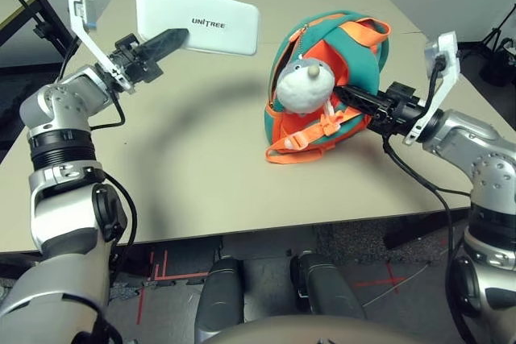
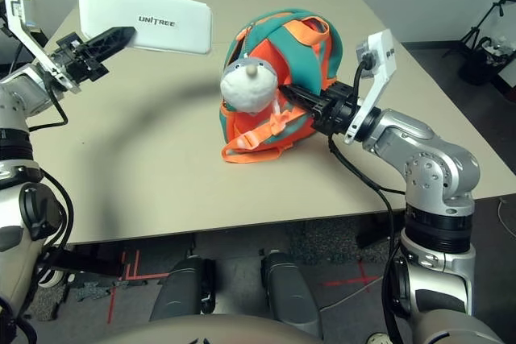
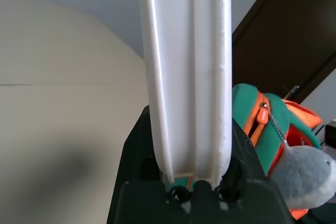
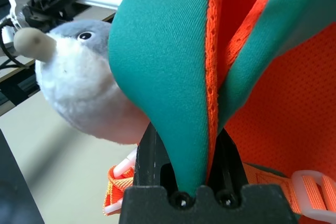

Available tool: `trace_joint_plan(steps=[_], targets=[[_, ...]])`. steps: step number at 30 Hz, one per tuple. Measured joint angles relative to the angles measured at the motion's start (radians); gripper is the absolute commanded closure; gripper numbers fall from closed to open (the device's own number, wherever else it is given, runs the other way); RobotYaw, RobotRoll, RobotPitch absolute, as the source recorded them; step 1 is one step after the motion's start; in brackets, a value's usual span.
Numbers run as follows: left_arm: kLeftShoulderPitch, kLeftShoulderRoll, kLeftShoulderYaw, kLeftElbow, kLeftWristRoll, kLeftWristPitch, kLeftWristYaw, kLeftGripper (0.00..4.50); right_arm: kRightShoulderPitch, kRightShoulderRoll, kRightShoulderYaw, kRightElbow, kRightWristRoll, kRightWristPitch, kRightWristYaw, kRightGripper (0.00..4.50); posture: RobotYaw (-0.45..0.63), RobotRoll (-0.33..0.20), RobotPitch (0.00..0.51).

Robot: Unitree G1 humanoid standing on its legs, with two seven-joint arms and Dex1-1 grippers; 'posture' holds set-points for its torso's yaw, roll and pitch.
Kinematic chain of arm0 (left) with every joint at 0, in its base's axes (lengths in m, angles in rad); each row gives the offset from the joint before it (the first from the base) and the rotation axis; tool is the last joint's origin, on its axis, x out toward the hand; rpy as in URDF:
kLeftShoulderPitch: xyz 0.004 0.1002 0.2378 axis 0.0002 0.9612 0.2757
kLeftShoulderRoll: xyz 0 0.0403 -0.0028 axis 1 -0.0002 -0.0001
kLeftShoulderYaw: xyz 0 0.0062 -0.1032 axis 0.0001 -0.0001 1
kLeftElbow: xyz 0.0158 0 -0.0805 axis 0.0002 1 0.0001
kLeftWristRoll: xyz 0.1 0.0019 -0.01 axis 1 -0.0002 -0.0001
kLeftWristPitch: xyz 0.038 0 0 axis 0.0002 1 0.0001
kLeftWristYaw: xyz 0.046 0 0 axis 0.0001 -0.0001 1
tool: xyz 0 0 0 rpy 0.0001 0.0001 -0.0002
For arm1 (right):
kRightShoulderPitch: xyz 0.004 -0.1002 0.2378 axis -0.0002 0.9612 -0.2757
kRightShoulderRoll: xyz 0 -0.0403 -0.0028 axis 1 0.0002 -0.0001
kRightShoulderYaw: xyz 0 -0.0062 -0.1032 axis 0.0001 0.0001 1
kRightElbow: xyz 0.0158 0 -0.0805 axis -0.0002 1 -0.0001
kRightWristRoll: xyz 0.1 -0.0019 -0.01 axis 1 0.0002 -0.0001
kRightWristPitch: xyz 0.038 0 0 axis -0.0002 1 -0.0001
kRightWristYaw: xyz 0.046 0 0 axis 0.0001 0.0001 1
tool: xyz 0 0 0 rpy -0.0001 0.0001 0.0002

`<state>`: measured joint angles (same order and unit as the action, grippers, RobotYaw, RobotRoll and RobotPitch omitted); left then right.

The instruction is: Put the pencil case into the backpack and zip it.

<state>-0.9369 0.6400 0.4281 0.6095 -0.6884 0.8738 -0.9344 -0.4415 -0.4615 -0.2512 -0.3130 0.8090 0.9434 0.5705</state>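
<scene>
Rigid white pencil case (image 1: 198,18) gripped in left hand (image 3: 181,156); ribbed teal backpack strap (image 4: 163,72) pinched by right hand (image 4: 191,166), plush beside it (image 4: 86,80).

We saw a fairly bright room under soft, even light, its source out of our sight. A broad, soft-edged grey shadow crossed the beige, flat-topped table (image 1: 210,191). In the left wrist view, a dark, blurry patch of shadow lay on that tabletop, and a thin bright line of light ran along the edge of the white, rounded rectangular case (image 3: 178,66). Fine mesh looked crisp on the teal-and-orange fabric backpack (image 4: 294,108).
</scene>
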Motion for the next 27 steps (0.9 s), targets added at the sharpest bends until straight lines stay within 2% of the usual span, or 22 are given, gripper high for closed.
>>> trace_joint_plan(steps=[8,14,20,27], targets=[[0.007,0.052,0.042,-0.032,-0.076,0.129,-0.016,3.40,0.027,-0.005,0.004,0.003,-0.005,-0.026,0.003,4.27,-0.10,0.000,0.071],[0.044,0.070,0.084,-0.138,-0.189,0.253,-0.028,3.40,0.036,-0.008,0.020,0.027,-0.023,-0.054,0.016,4.27,-0.09,0.000,0.064],[0.134,0.028,0.066,-0.240,-0.222,0.295,-0.021,3.40,0.038,-0.009,0.042,0.044,-0.036,-0.074,0.022,4.27,-0.09,0.000,0.060],[0.147,-0.036,0.007,-0.281,-0.219,0.282,-0.007,3.40,0.044,-0.014,0.042,0.046,-0.037,-0.083,0.024,4.27,-0.11,0.000,0.056]])
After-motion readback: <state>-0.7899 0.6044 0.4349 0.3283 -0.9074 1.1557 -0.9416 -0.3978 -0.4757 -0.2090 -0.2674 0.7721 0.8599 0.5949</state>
